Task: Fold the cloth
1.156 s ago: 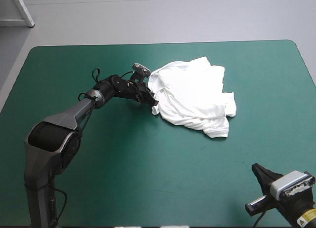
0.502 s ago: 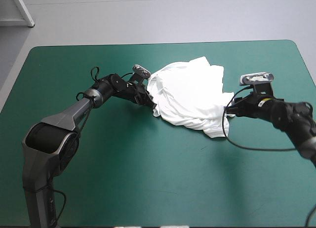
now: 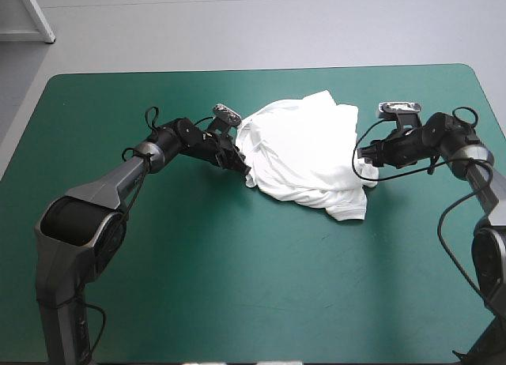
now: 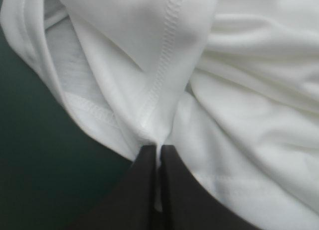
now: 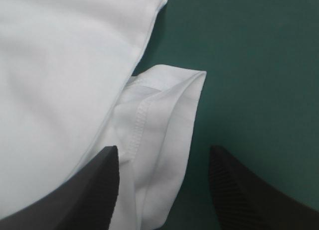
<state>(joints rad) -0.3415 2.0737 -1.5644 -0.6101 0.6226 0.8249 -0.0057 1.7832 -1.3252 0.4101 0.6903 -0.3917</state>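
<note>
Pinching T-shirt (image 3: 308,152) hem in left gripper (image 4: 158,150) fingers, straddling hemmed fold on counter (image 3: 237,286) with right gripper (image 5: 163,153) fingers apart: risks snagging doubled layers, bunching heap.

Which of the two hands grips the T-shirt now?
The left hand, shut on the T-shirt; the right hand stands open, not closed on it.

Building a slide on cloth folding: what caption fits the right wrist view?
Open right gripper poised around a hemmed fold of the white T-shirt on the teal-green cover.
</note>
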